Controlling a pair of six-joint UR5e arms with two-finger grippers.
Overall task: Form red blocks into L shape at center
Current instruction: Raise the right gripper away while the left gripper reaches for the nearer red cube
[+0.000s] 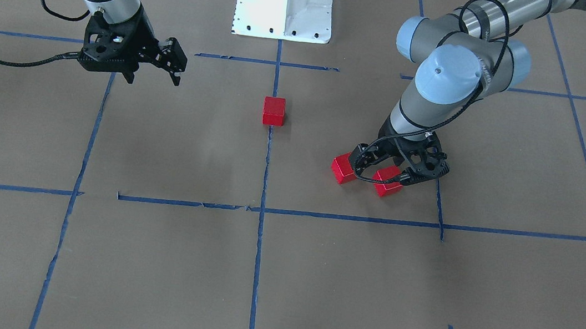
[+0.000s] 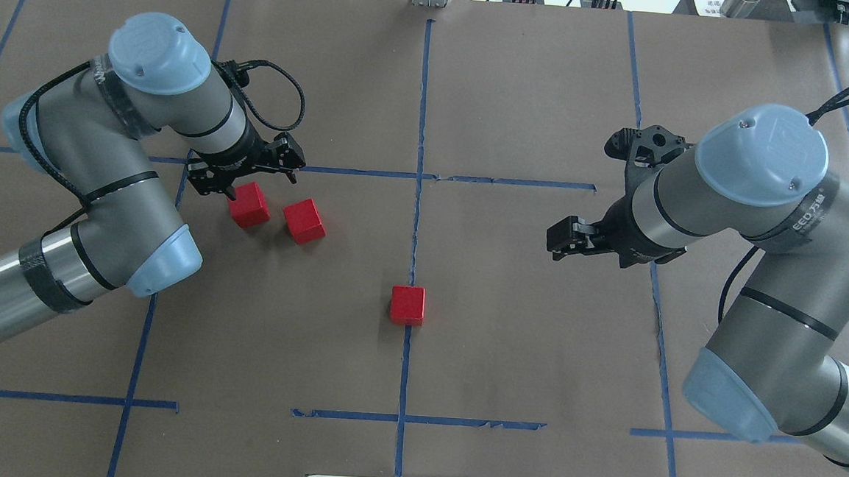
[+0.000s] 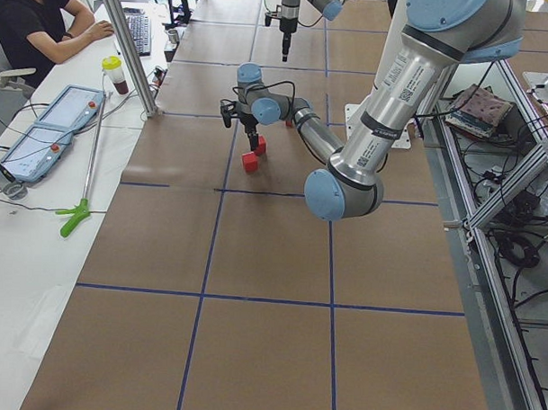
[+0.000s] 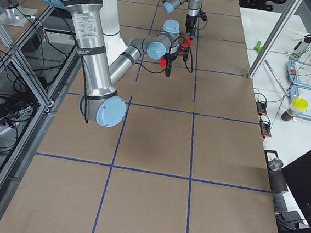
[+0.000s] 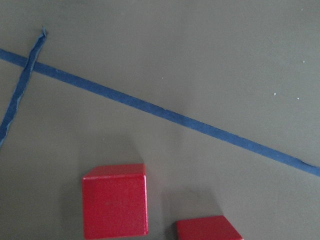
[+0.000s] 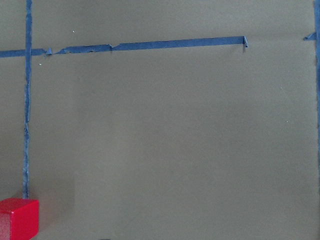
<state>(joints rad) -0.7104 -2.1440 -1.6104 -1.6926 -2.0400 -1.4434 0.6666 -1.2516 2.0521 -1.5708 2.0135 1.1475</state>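
Left fingers (image 2: 289,162) spread, over one of two red blocks (image 2: 249,205) left of center | right fingers (image 1: 175,69) apart, idle | third block (image 2: 407,304) on center line (image 2: 415,230) | likely light, rigid; pinch opposite flat faces

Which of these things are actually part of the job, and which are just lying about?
Part of the job: one red block on the middle tape line; two more red blocks beside the left arm; the center, where the L goes.
Just lying about: green tool, yellow-lidded cup, tablet and keyboard, all on the side bench.
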